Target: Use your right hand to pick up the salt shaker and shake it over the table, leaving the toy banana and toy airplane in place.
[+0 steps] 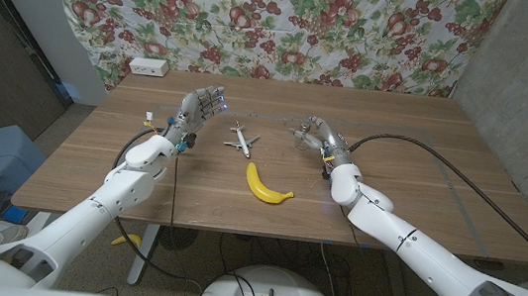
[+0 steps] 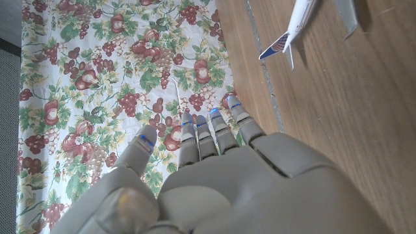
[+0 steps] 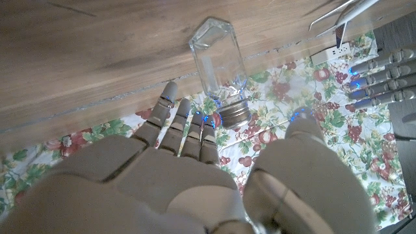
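The head view looks down over the wooden table (image 1: 420,176); each wrist view sits close behind its hand, sharing the toy airplane (image 2: 305,26) and floral cloth (image 3: 273,123)

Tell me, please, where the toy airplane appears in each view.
Head view: toy airplane mid-table, just behind the toy banana.
Left wrist view: on the wood beyond the left hand's fingers.
Right wrist view: partly cropped, beyond the salt shaker.
Shared landmark: the floral cloth.
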Robot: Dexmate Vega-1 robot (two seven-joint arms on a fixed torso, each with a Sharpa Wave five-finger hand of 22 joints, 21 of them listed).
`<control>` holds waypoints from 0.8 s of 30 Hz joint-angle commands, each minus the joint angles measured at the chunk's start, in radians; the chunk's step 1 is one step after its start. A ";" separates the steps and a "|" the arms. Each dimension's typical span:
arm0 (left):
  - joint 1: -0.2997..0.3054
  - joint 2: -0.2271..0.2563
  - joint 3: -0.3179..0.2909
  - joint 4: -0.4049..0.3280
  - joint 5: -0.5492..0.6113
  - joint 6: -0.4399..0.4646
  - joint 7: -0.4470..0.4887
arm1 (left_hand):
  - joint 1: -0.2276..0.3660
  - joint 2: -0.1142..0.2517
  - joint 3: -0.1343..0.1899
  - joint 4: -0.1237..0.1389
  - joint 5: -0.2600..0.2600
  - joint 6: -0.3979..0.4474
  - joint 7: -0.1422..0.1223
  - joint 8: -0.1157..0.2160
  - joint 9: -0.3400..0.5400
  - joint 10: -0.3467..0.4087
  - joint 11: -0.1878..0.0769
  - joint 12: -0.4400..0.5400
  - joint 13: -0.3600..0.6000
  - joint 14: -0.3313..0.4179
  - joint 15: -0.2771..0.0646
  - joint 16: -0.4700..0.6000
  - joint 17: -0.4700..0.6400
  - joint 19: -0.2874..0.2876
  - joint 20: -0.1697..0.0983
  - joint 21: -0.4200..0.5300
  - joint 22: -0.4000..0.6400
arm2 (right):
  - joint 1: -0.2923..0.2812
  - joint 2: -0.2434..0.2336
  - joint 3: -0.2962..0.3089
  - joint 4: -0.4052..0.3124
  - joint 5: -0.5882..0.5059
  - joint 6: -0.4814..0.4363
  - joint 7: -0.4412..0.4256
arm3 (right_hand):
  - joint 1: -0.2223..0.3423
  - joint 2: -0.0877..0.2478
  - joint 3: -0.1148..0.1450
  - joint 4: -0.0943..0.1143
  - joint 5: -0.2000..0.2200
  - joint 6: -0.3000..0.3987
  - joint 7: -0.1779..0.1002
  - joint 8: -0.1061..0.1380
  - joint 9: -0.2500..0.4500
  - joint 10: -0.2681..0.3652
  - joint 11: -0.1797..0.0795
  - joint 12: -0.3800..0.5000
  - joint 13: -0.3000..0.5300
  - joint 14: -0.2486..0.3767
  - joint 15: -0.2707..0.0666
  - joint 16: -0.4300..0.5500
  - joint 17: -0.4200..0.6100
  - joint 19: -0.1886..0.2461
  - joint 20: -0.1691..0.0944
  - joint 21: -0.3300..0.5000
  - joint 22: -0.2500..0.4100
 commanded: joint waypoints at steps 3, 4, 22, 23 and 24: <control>0.002 0.001 0.000 -0.005 0.001 -0.002 -0.001 | -0.010 0.057 0.010 0.003 0.004 0.010 0.000 -0.001 0.001 0.008 0.000 -0.001 0.004 0.013 0.000 0.007 0.002 0.006 -0.003 0.002 0.005 | -0.042 -0.010 0.097 0.030 0.200 0.251 0.024 | -0.006 0.030 0.005 0.004 0.006 0.009 0.001 0.014 -0.003 0.002 -0.002 0.012 -0.011 -0.007 -0.001 0.010 -0.014 -0.006 -0.002 -0.014 0.003; 0.003 0.001 0.000 -0.005 0.001 -0.003 -0.001 | -0.010 0.057 0.010 0.003 0.004 0.011 -0.001 -0.001 0.001 0.008 0.001 -0.001 0.004 0.013 0.000 0.007 0.002 0.007 -0.002 0.002 0.005 | -0.045 -0.011 0.104 0.033 0.214 0.269 0.031 | -0.004 0.031 0.006 0.003 0.005 0.010 0.000 0.015 -0.003 0.003 -0.002 0.013 -0.012 -0.006 -0.001 0.011 -0.015 -0.006 -0.003 -0.015 0.003; 0.011 0.001 -0.003 -0.005 -0.003 -0.016 -0.008 | -0.007 0.058 0.013 -0.002 0.004 0.004 -0.015 -0.005 0.000 -0.014 -0.012 -0.011 0.003 0.007 -0.004 0.000 0.002 0.010 0.000 0.003 0.004 | -0.085 -0.046 0.197 0.010 0.392 0.398 0.142 | 0.005 0.079 0.029 -0.004 -0.019 0.044 -0.017 0.024 -0.008 0.041 0.006 0.024 -0.049 -0.009 0.001 0.016 -0.071 0.013 -0.026 -0.037 0.003; 0.012 0.001 -0.004 -0.005 -0.004 -0.017 -0.009 | -0.007 0.058 0.012 -0.002 0.004 0.004 -0.016 -0.005 0.000 -0.015 -0.011 -0.011 0.003 0.007 -0.004 0.000 0.002 0.010 0.000 0.002 0.004 | -0.088 -0.047 0.201 0.009 0.397 0.403 0.143 | 0.004 0.081 0.030 -0.004 -0.022 0.039 -0.017 0.021 -0.009 0.039 0.005 0.022 -0.052 -0.010 0.001 0.015 -0.076 0.014 -0.031 -0.039 0.003; 0.012 0.001 -0.004 -0.006 -0.004 -0.017 -0.010 | -0.007 0.058 0.012 -0.002 0.004 0.003 -0.016 -0.005 0.000 -0.015 -0.010 -0.011 0.003 0.005 -0.006 -0.001 0.002 0.011 -0.001 0.003 0.004 | -0.091 -0.048 0.206 0.008 0.405 0.411 0.146 | 0.003 0.082 0.030 -0.004 -0.025 0.034 -0.014 0.019 -0.009 0.036 0.005 0.020 -0.055 -0.010 0.002 0.015 -0.080 0.015 -0.035 -0.041 0.003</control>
